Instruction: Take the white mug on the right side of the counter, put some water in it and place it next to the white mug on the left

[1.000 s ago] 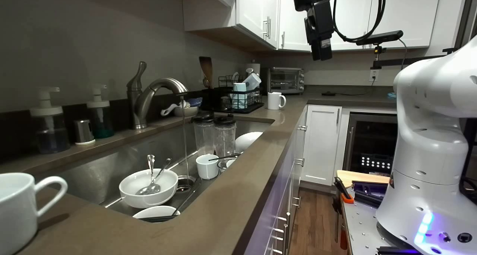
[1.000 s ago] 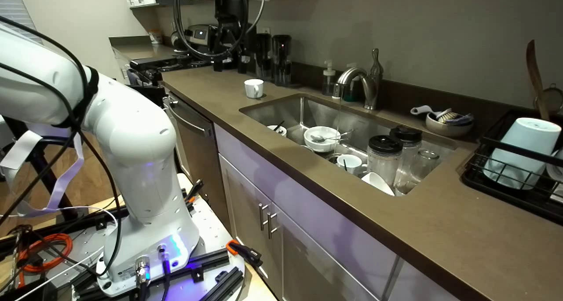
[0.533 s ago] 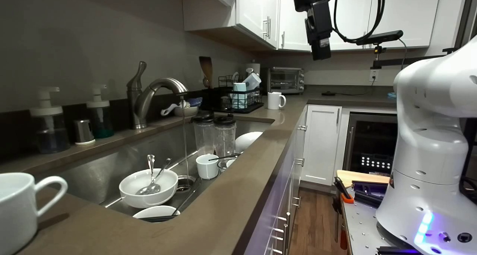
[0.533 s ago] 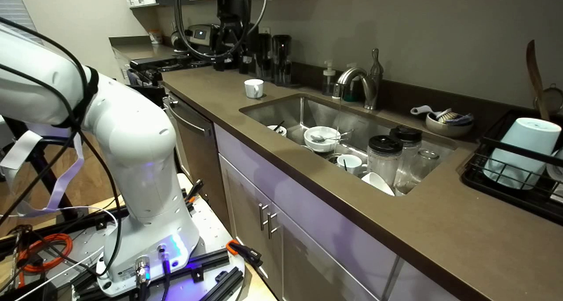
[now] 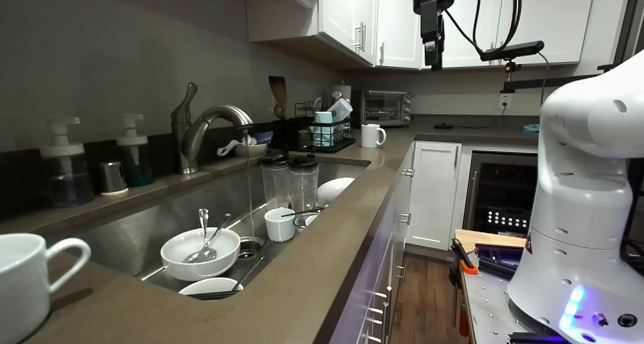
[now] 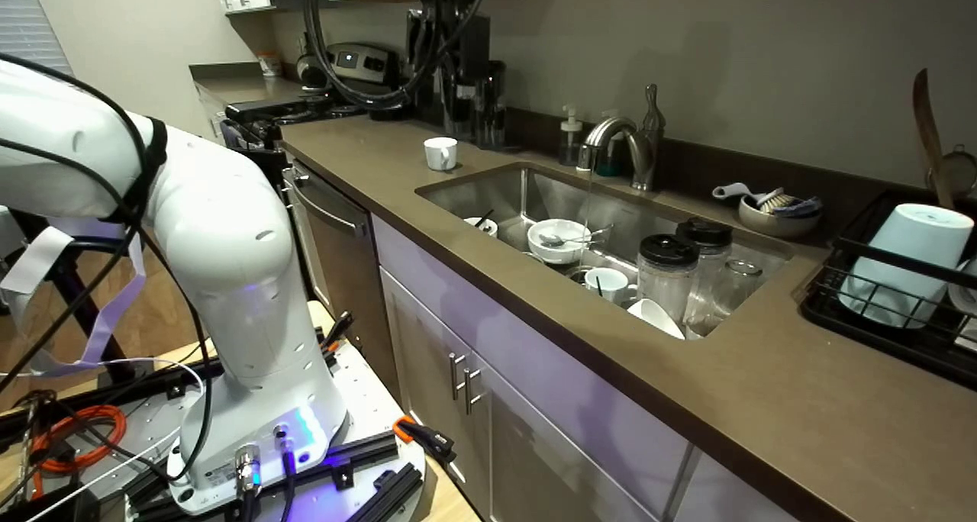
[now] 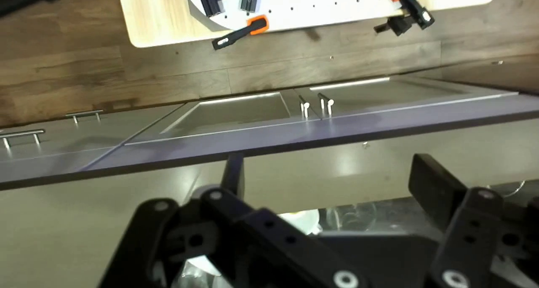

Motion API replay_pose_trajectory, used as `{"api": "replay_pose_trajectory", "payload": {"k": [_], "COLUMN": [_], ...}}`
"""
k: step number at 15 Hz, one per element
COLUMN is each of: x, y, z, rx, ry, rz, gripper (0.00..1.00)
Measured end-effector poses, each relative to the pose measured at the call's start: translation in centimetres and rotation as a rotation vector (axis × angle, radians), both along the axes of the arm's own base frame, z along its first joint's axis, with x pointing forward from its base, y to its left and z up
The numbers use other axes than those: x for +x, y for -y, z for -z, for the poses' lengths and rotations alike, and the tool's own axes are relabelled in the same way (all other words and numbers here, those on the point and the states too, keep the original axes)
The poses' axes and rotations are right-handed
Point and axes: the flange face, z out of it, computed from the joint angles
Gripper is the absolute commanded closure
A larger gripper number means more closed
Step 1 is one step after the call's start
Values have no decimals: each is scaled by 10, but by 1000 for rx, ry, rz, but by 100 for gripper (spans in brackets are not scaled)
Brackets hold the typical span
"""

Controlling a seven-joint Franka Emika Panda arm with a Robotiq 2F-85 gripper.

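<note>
A white mug (image 5: 370,136) stands upright on the far counter beside the dish rack, in an exterior view only. Another white mug (image 5: 20,283) stands at the near counter end; it also shows past the sink's end (image 6: 440,154). Water runs from the faucet (image 5: 216,115), also visible in an exterior view (image 6: 626,129), into the sink. My gripper (image 5: 433,62) is raised high above the counter, pointing down, away from both mugs. In the wrist view the fingers (image 7: 332,174) are wide apart with nothing between them. Neither counter mug can be made out in the wrist view.
The sink holds a white bowl (image 5: 201,253) with spoons, a white cup (image 5: 279,224) and lidded clear jars (image 6: 668,278). A dish rack (image 6: 916,293) with cups stands beyond it. Soap dispensers (image 5: 65,168) stand behind the sink. Upper cabinets (image 5: 347,17) hang above the far counter.
The arm has swung and its wrist has turned. The gripper has shifted slightly to the right in one exterior view. Mugs, dishes and running water look unchanged.
</note>
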Motion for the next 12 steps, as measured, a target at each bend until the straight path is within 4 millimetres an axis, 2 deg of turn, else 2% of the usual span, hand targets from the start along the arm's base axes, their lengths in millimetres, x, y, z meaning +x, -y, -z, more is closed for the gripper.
{"api": "replay_pose_trajectory", "payload": {"k": [3,7,12], "x": [-12,-23,-13], "y": [53,112,173], "z": [-8,-13,-8], "rx": [-21,-85,-139], "ry": [76,138,107], "rz": [126,254,390], "gripper": [0,0,0]}}
